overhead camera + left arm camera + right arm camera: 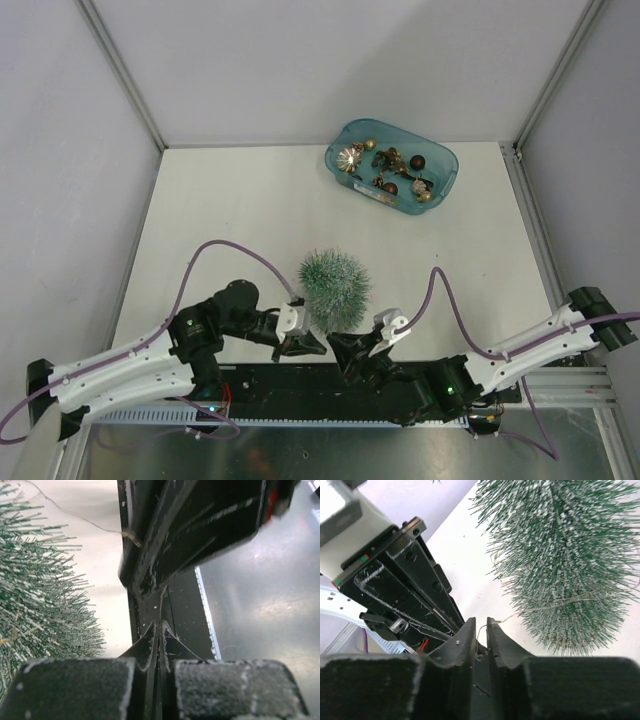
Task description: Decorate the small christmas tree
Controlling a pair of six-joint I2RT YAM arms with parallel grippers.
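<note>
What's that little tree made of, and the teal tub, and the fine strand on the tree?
The small Christmas tree looks like stiff green plastic bristles with white-frosted tips, like a bottle brush. The teal tub seems smooth, slightly translucent plastic, with a moulded rolled rim. The strand looks like thin pale wire, holding kinks, though it could be thread.

A white table (250,200) sits boxed in by plain grey-white walls (330,60). Aluminium rails (120,70) frame the corners under soft, even light.
</note>
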